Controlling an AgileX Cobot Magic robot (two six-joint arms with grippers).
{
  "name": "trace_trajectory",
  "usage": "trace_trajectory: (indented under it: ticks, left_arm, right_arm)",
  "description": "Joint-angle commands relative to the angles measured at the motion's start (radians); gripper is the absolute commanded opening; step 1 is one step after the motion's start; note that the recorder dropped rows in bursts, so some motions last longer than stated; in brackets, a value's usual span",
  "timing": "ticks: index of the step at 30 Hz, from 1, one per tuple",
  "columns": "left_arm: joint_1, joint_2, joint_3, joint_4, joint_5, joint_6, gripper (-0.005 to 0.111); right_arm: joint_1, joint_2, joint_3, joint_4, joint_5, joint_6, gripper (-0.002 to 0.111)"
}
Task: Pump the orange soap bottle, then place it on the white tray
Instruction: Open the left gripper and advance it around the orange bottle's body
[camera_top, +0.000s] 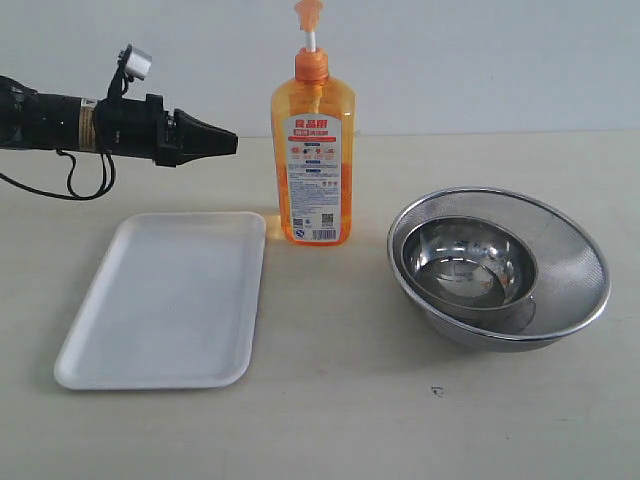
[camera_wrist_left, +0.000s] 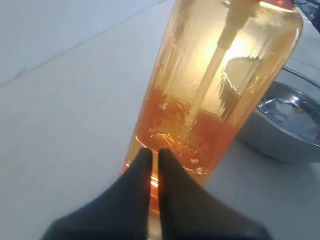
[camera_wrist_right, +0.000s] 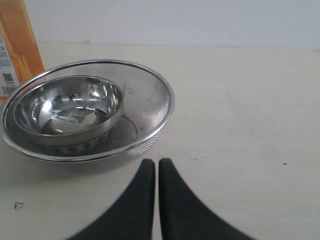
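Status at inspection: neither part of the task showed as done. The orange soap bottle (camera_top: 313, 170) stood upright on the desk (camera_top: 400, 420), just beside the far right corner of the white tray (camera_top: 165, 300) and not on it; the tray lay bare. The pump head sat raised on its white stem; whether it had been pressed could not be told from the views.

The left gripper (camera_top: 228, 143) was closed on nothing, its fingers pressed together; it hung in the air to the left of the bottle, level with the upper body and below the pump head, near the bottle but apart from it. In the left wrist view the bottle filled the frame directly ahead of the closed tips. The right gripper (camera_wrist_right: 156, 163) was likewise closed and empty, above the desk near the steel bowl (camera_top: 470, 265) nested in the mesh strainer (camera_top: 575, 265); it did not appear in the exterior view.

Judgement: early stage; the pumping, the grasp and the transfer to the tray were all outstanding.
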Motion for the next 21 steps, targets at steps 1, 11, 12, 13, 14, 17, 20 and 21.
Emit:
trace_trajectory:
  ticks: [1, 11, 12, 13, 14, 17, 20, 21]
  left_arm:
    - [-0.005, -0.004, -0.003, -0.009, -0.005, -0.063, 0.013]
    - [0.013, -0.004, -0.003, -0.033, -0.005, -0.068, 0.091]
    - [0.013, -0.004, -0.003, -0.037, -0.005, -0.068, 0.097]
    - [0.013, -0.004, -0.003, -0.041, -0.005, -0.068, 0.102]
    - [0.013, -0.004, -0.003, -0.045, -0.005, -0.068, 0.106]
    - [0.013, -0.004, -0.003, -0.047, -0.005, -0.068, 0.11]
    - [0.013, -0.004, -0.003, -0.053, -0.005, -0.068, 0.11]
    - [0.013, -0.004, -0.003, -0.054, -0.005, -0.068, 0.11]
  right_arm:
    - [-0.003, -0.007, 0.0, -0.001, -0.005, -0.006, 0.0]
    - [-0.003, -0.007, 0.0, -0.001, -0.005, -0.006, 0.0]
    - [-0.003, -0.007, 0.0, -0.001, -0.005, -0.006, 0.0]
    - [-0.003, -0.007, 0.0, -0.001, -0.005, -0.006, 0.0]
    - [-0.003, -0.007, 0.0, -0.001, -0.005, -0.006, 0.0]
    - [-0.003, -0.007, 0.0, -0.001, -0.005, -0.006, 0.0]
    - [-0.003, -0.007, 0.0, -0.001, -0.005, -0.006, 0.0]
    - [-0.003, -0.007, 0.0, -0.001, -0.005, -0.006, 0.0]
